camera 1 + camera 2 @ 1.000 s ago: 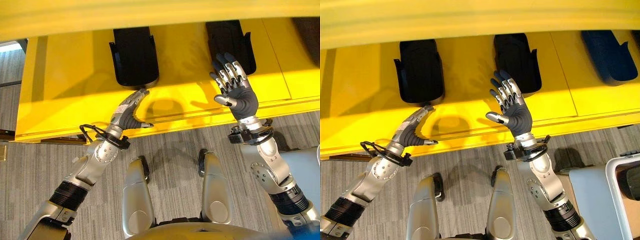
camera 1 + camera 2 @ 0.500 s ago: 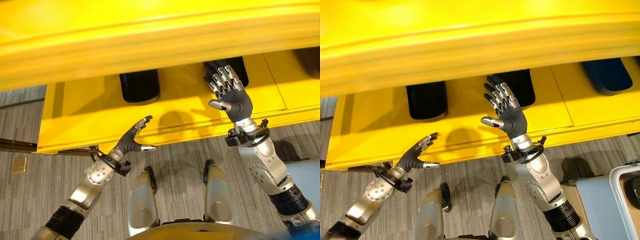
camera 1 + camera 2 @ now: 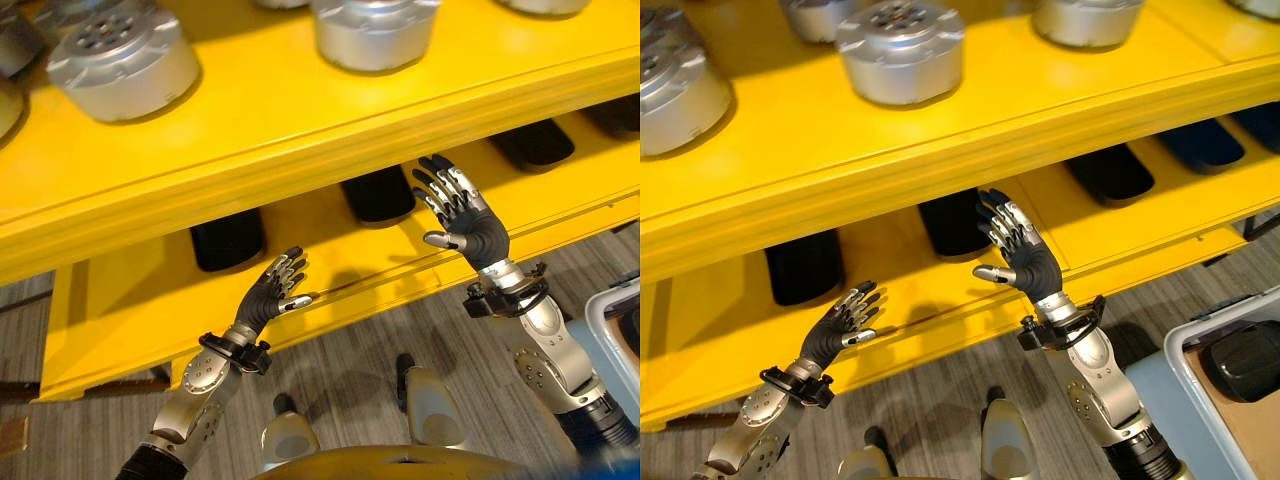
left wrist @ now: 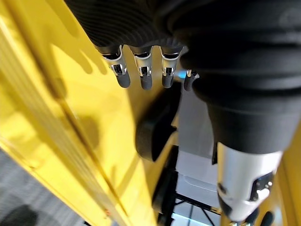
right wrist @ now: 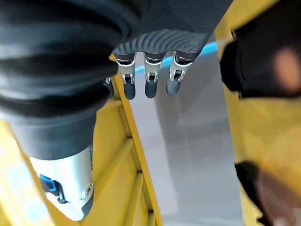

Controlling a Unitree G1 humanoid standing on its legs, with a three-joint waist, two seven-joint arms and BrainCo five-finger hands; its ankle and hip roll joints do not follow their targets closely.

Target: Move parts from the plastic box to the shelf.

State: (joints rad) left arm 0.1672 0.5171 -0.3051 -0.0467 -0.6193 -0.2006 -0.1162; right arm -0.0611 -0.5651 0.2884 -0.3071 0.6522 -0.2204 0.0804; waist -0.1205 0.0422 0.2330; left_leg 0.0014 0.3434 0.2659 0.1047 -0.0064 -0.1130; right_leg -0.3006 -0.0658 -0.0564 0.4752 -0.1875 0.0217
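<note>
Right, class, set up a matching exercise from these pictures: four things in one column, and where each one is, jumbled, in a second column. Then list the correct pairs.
Things
1. silver round parts
2. black parts
3. left robot hand
4. plastic box

Places
A. on the lower yellow shelf board
B. at the robot's right
C. on the upper yellow shelf board
D. open, empty, in front of the lower shelf edge

Pairs: 1-C, 2-A, 3-D, 4-B
</note>
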